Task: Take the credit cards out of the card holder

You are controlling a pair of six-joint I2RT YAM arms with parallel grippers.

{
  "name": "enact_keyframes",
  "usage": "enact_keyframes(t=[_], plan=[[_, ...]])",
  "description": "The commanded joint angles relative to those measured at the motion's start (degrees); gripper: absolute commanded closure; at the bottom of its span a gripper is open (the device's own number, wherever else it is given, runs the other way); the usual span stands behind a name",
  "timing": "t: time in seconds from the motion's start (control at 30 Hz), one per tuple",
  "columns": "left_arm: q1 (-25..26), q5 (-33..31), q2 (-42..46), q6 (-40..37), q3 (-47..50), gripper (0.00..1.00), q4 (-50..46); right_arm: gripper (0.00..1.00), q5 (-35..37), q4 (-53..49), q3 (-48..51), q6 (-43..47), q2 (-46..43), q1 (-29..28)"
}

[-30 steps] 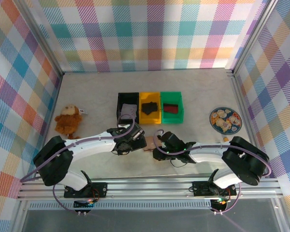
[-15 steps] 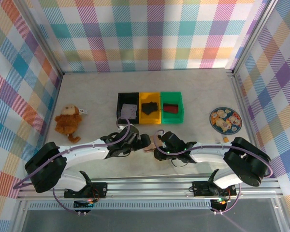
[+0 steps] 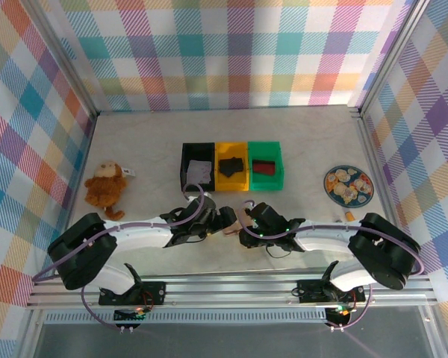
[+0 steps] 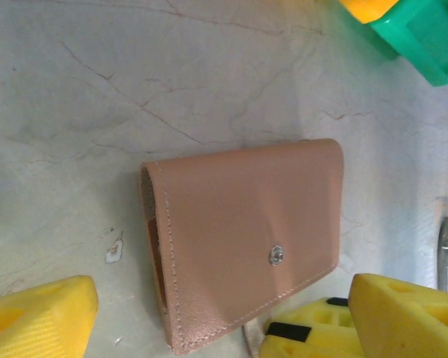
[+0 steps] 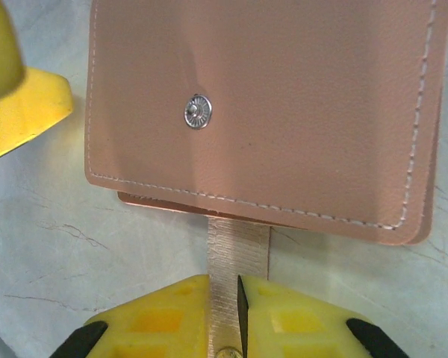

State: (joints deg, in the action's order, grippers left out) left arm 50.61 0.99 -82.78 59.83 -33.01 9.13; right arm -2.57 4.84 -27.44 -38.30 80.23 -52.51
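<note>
Two grippers at the folded card holder

Near the middle of the counter's near edge, the pinkish-tan card holder (image 4: 246, 231) lies flat and folded shut, with its metal snap stud (image 5: 198, 112) facing up. The right gripper (image 5: 237, 298) is clenched on the snap strap (image 5: 237, 250) that sticks out from under the cover. The left gripper (image 4: 220, 298) is released, its yellow fingers (image 4: 37, 317) spread wide on either side of the holder.

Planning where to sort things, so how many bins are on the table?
3, side by side in one row: black bin on the left, yellow bin in the middle, green bin on the right. None looks hidden.
</note>
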Motion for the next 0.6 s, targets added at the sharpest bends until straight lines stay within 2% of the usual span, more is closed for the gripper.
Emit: enact_keyframes(t=[0.0, 0.3, 0.4, 0.57], plan=[[0.81, 0.39, -0.95, 1.24, -0.07, 0.15, 0.63, 0.80, -0.07, -2.55, 0.11, 0.86, -1.12, 0.19], [1.08, 1.37, -2.72, 4.24, 0.94, 0.29, 5.44, 0.81, -0.75, -1.96, 0.31, 0.82, -1.57, 0.22], [1.67, 1.14, -2.98, 4.34, 0.76, 0.30, 5.55, 0.81, -1.12, -1.85, 0.17, 0.78, -1.29, 0.22], [1.95, 0.61, -2.74, 4.57, 1.67, 0.41, 5.42, 0.81, -1.19, -1.68, 0.24, 0.86, -1.30, 0.22]])
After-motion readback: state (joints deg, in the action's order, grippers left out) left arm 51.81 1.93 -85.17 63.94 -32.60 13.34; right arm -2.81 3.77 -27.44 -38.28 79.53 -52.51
